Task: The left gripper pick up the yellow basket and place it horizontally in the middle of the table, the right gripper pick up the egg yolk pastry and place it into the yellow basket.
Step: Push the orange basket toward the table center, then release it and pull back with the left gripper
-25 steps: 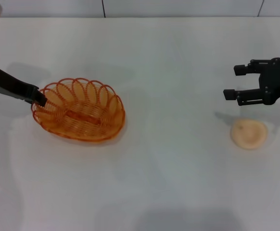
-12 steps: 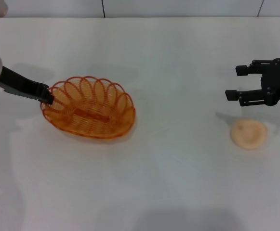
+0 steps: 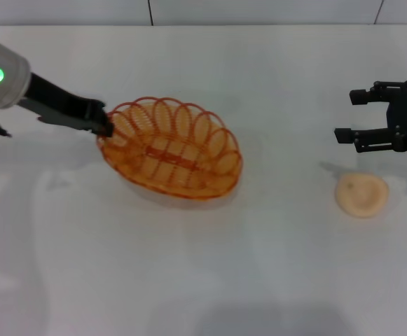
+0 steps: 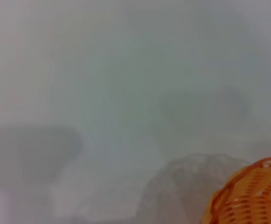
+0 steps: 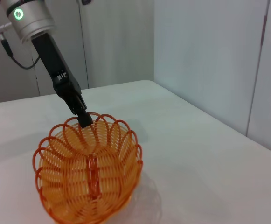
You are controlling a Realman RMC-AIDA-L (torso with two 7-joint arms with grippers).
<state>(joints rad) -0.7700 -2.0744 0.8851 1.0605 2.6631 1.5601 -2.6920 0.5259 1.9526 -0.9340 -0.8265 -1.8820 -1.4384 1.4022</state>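
Observation:
The yellow basket (image 3: 171, 149) is an oval orange-yellow wire basket, left of the table's middle, slightly tilted. My left gripper (image 3: 106, 129) is shut on its left rim and holds it just above the white table (image 3: 203, 266). The basket also shows in the right wrist view (image 5: 88, 170) with the left gripper (image 5: 83, 119) on its far rim, and a corner of it shows in the left wrist view (image 4: 252, 196). The egg yolk pastry (image 3: 361, 193) lies on the table at the right. My right gripper (image 3: 352, 115) is open and empty, above and just behind the pastry.
A grey wall (image 3: 203, 10) runs along the table's far edge. In the right wrist view the table's edge (image 5: 210, 116) and a pale wall panel lie beyond the basket.
My left gripper has carried the basket to the right, toward the table's middle. The right gripper has drifted slightly right. The pastry has not moved.

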